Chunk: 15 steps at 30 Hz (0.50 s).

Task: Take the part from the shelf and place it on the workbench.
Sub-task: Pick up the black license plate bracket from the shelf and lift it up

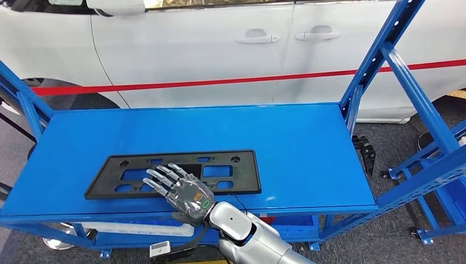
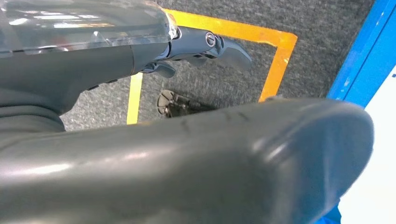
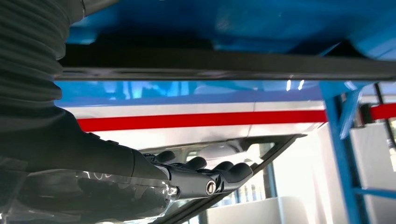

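Part point(image 1: 176, 173) lies flat on the blue shelf surface point(image 1: 297, 148), near the front edge and toward the left half. It is a black, flat rectangular plate with several cut-out windows and small round holes; long side runs parallel to the shelf's front edge.

Right hand point(image 1: 178, 190) comes in over the front edge from my right arm point(image 1: 247, 234), silver, entering from below. The hand lies palm down over the lower middle of the part, fingers point(image 1: 159, 177) stretched out and slightly apart, pointing up-left across the cut-outs. I see nothing clamped between them; whether the fingertips actually touch the plate I cannot tell from the head view.

In the right wrist view the dark fingers point(image 3: 219, 170) are extended side by side, with a dark straight edge point(image 3: 224, 70) close by, and blue metal and a red stripe point(image 3: 201, 119) beyond. Contact is not resolvable there either.

In the left wrist view the left hand point(image 2: 196, 46) hangs above grey carpet point(image 2: 210, 84) marked with orange tape point(image 2: 275, 60). Its thick thumb point(image 2: 187, 158) takes up the foreground; one dark finger point(image 2: 231, 51) is extended, nothing held. How the remaining fingers lie I cannot tell.

Behind the shelf: white car point(image 1: 220, 44) with a red stripe along its side, two door handles visible. Blue uprights point(image 1: 379, 60) frame the shelf at right.
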{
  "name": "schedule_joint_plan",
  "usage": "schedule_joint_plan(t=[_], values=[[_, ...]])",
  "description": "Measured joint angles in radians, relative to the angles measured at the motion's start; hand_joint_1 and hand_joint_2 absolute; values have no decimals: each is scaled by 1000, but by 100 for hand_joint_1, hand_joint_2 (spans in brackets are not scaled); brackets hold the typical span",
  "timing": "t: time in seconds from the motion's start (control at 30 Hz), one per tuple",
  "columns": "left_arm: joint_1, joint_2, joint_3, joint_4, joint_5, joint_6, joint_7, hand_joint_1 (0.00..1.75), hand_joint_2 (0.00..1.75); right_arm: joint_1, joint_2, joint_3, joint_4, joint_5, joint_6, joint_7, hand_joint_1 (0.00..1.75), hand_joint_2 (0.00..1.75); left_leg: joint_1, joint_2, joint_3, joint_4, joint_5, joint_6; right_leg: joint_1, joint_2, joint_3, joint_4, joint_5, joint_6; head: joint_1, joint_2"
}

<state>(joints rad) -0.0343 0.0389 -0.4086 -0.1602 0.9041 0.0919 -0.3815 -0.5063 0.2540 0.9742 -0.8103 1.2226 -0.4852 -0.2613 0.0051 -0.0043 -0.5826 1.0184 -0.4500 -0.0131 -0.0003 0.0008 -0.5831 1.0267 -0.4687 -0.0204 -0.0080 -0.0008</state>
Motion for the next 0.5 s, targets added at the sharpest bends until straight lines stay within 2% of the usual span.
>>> schedule_joint_plan(t=[0.13,0.23,0.27,0.3,0.37,0.4,0.43,0.5], values=[[0,0,0,0,1,1,1,0,0,0,2,1,2,-1,0,0,0,175,0,0,0,0,0,2,0,0,1,-1,0,2,1,0],[0,0,0,0,6,3,2,0,0,-4,8,4,8,-3,0,1,0,175,4,1,2,-6,3,9,0,0,1,1,-3,7,1,0],[0,0,0,0,9,4,3,0,0,-10,13,8,14,-6,-2,3,0,175,6,2,4,-9,5,15,0,0,-11,30,-22,12,1,0],[0,0,0,0,11,6,3,0,0,-19,21,14,28,-11,-6,11,0,175,7,2,5,-11,6,20,-1,0,-49,109,-58,16,2,0],[-1,0,0,0,16,8,4,0,0,-61,49,29,86,-19,-21,46,0,175,5,1,8,-9,3,25,0,0,-61,124,-50,11,2,0],[-1,0,0,0,16,8,4,0,0,-81,62,34,115,-21,-28,66,0,175,3,0,8,-6,1,22,2,0,-52,97,-28,5,2,0],[-1,0,0,0,16,8,3,0,0,-100,72,38,139,-20,-32,83,0,175,1,-1,8,-4,-1,17,4,0,-19,19,10,-1,2,0],[-2,0,-1,0,15,7,2,0,0,-115,79,43,165,-16,-32,109,0,175,1,-1,8,-6,-2,6,7,0,-14,2,10,-6,2,0]])
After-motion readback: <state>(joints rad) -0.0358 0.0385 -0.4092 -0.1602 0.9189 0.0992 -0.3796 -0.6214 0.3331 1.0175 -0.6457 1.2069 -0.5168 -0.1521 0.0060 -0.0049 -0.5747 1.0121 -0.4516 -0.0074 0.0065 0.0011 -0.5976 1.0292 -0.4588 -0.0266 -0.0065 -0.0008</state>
